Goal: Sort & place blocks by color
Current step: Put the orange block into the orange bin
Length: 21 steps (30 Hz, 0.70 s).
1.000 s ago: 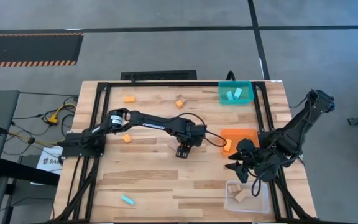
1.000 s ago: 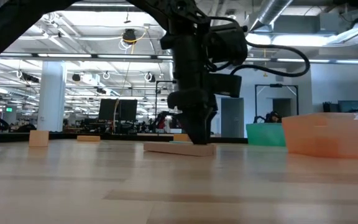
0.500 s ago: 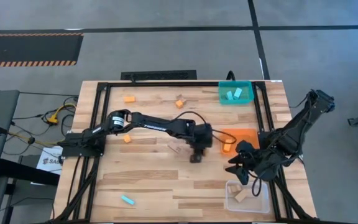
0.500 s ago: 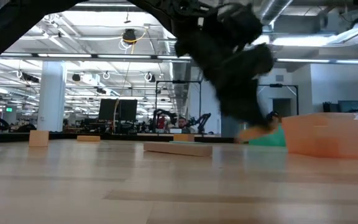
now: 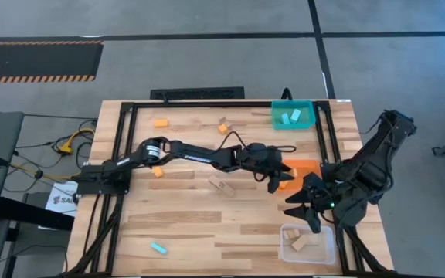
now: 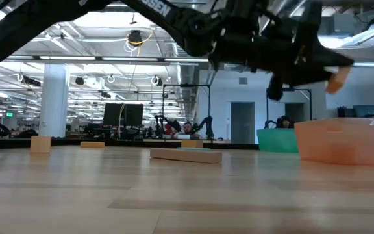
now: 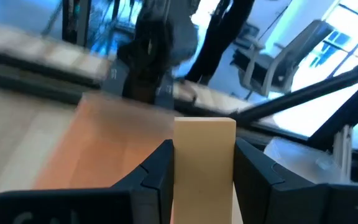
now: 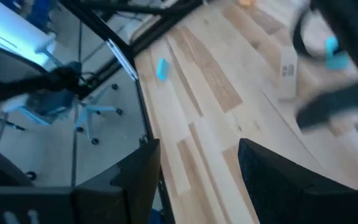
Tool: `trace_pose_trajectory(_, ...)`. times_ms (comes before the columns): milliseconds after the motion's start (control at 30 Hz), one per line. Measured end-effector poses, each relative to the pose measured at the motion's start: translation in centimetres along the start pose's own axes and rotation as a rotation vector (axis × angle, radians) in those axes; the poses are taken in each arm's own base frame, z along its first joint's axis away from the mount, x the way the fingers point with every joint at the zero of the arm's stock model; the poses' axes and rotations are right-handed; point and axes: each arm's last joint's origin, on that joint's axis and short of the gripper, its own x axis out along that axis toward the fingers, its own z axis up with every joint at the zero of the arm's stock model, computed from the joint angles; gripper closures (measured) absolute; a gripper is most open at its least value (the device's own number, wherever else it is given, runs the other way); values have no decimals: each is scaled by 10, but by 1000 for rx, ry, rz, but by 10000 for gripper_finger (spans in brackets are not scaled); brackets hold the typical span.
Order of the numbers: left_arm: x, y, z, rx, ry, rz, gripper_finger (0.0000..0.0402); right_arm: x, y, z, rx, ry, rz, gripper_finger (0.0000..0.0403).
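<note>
The left gripper [image 5: 278, 179] is now reaching across the middle of the desk [image 5: 184, 224] to the near left rim of the orange bin [image 5: 306, 167], having swung rightward from beside the long tan block [image 5: 222, 186], which is lying where it was. It is pinching an orange block [image 6: 335, 78], held above the bin's wall in the low view; the left wrist view shows the fingers [image 7: 160, 169] clamped on the block's sides. So the grasp and carry are looking done, and release into the matching bin is likely what remains.

Counting left to right from above: one cyan block [image 5: 157, 248] at the near left, two orange blocks at the far left [image 5: 160, 122] and mid left [image 5: 157, 171], one tan and one orange block [image 5: 223, 128] at the far middle, then the long tan one. The teal bin [image 5: 278, 120] is holding two cyan blocks [image 5: 290, 116], and the clear bin [image 5: 284, 245] two tan ones [image 5: 300, 242].

The right gripper [image 5: 306, 208] is waiting with fingers spread between the orange and clear bins.
</note>
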Motion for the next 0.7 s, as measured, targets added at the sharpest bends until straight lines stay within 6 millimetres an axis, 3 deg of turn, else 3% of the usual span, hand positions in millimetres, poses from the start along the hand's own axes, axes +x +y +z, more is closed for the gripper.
trace_pose_trajectory(267,23,18,-26,1,-18,3,304,1,-1,3,17,-10,-6,163)
trace_pose_trajectory(567,23,31,-28,119,3,159,302,1,1,3,47,-10,6,163)
trace_pose_trajectory(700,22,35,-30,195,30,220,226,1,1,3,47,-8,6,163)
